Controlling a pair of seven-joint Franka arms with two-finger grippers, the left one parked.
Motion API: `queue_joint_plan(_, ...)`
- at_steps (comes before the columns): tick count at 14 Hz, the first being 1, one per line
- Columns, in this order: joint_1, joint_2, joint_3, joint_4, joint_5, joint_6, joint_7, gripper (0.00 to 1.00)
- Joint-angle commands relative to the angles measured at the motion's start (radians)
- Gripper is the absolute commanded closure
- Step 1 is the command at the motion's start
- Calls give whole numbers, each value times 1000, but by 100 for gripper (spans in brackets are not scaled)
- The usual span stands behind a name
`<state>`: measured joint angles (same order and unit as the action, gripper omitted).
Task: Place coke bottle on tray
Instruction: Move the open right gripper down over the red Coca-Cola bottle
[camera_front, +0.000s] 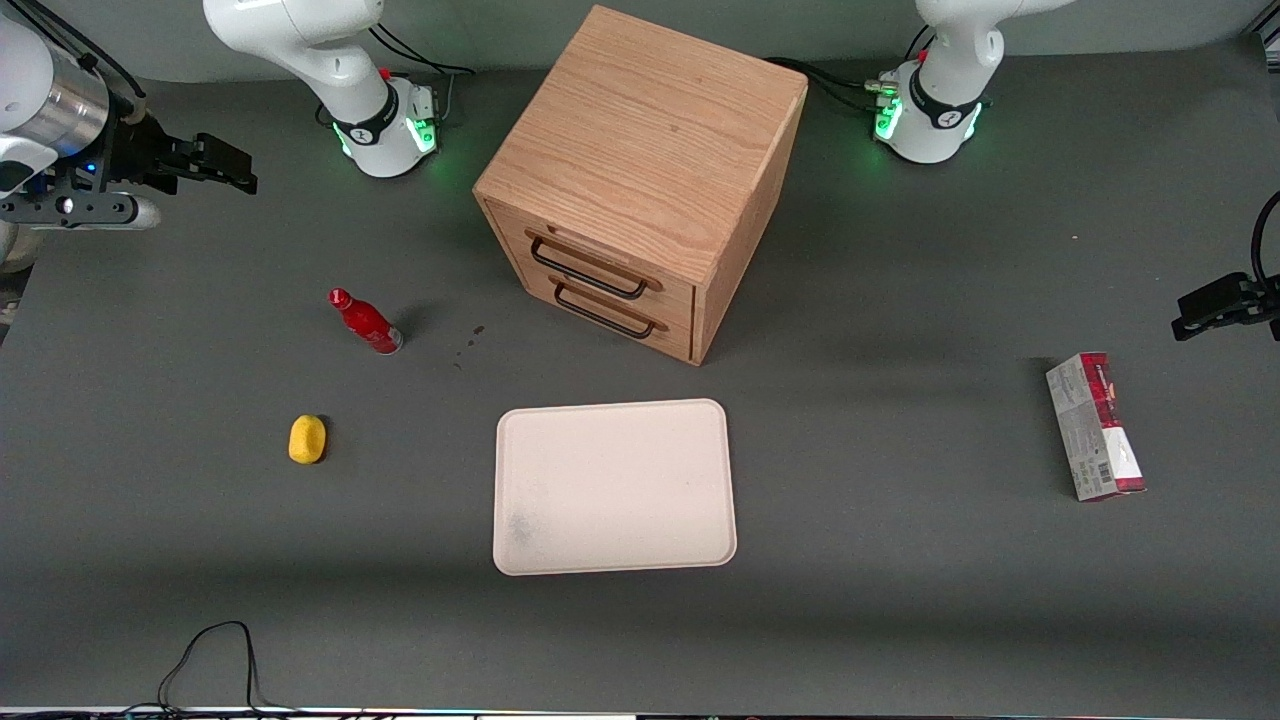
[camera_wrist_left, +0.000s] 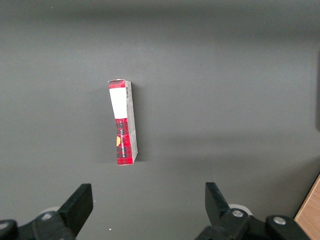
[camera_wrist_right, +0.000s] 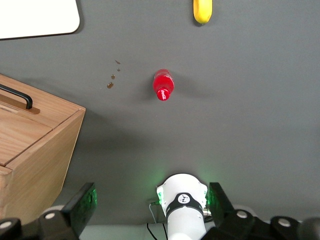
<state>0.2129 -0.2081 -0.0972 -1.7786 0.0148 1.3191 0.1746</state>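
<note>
The coke bottle (camera_front: 365, 322) (camera_wrist_right: 163, 85), small and all red with a red cap, stands on the grey table toward the working arm's end. It is a little farther from the front camera than the tray. The tray (camera_front: 615, 487) (camera_wrist_right: 37, 17) is cream-white with rounded corners and has nothing on it. My gripper (camera_front: 232, 168) (camera_wrist_right: 150, 202) hangs high over the working arm's end of the table, well apart from the bottle. It is open, with nothing between its fingers (camera_wrist_right: 82, 200).
A wooden drawer cabinet (camera_front: 640, 180) (camera_wrist_right: 30, 135) stands just past the tray, its two drawers shut. A yellow lump (camera_front: 307, 439) (camera_wrist_right: 202, 11) lies nearer the camera than the bottle. A red-and-grey carton (camera_front: 1095, 425) (camera_wrist_left: 123, 122) lies toward the parked arm's end. Small stains (camera_front: 470, 340) mark the table.
</note>
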Motion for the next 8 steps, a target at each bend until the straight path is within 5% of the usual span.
queue_joint_plan(1,0,-83,-1,-152,-9,112,-3,0)
queue_joint_plan(8,0,-44,-7,-476,-9,553,-4,0)
